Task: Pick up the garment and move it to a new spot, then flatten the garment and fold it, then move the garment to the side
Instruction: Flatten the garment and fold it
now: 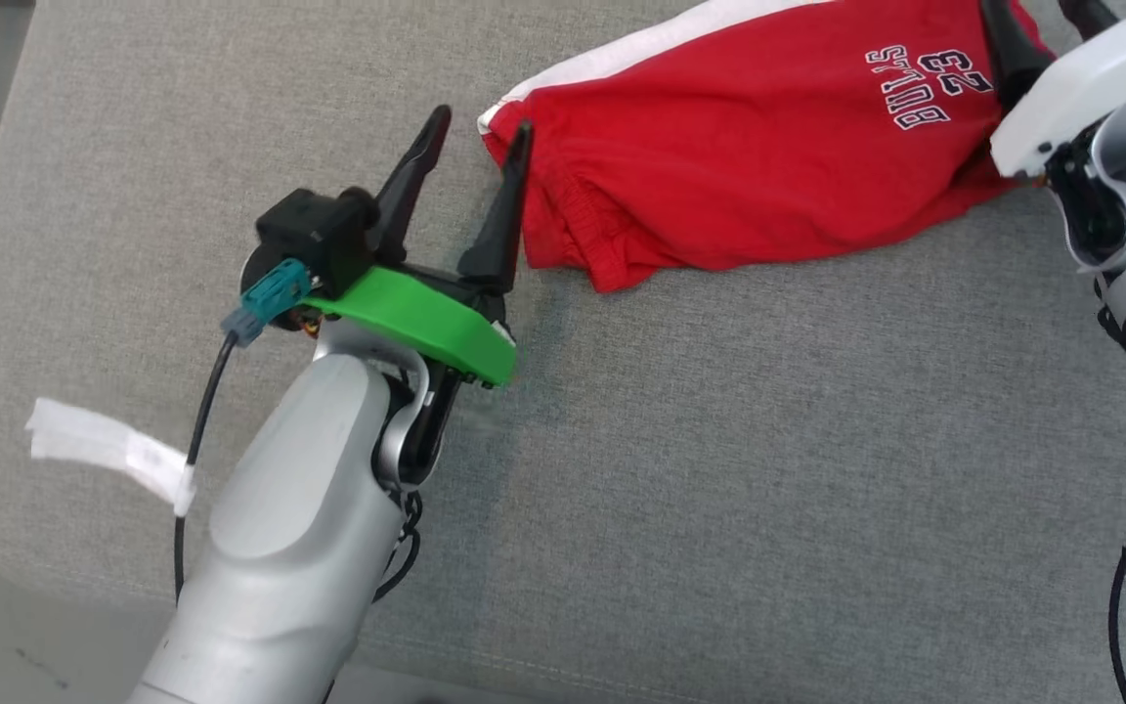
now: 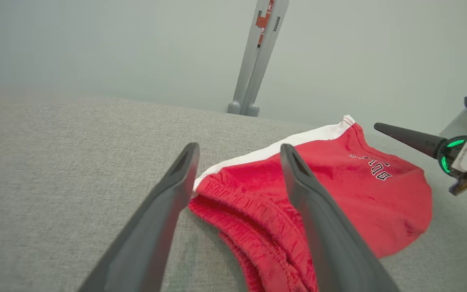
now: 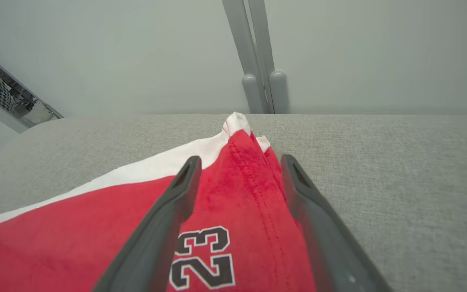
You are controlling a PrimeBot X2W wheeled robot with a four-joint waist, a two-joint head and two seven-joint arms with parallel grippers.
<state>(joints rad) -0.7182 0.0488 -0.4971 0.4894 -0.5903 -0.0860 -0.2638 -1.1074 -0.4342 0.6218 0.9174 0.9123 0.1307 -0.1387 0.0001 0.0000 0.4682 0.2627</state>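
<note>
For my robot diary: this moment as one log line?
left gripper: open at waistband | right gripper: open over number | red-and-white fabric shorts: unheld on grey fabric

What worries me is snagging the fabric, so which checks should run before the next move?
1. Left end effector open: ok.
2. Right end effector open: ok.
3. Red shorts resting on the grey cushion: ok.
4. Shorts lying flat: not ok, waistband bunched.
5. Both end effectors clear of fabric: cannot tell; each straddles a cloth edge.
</note>
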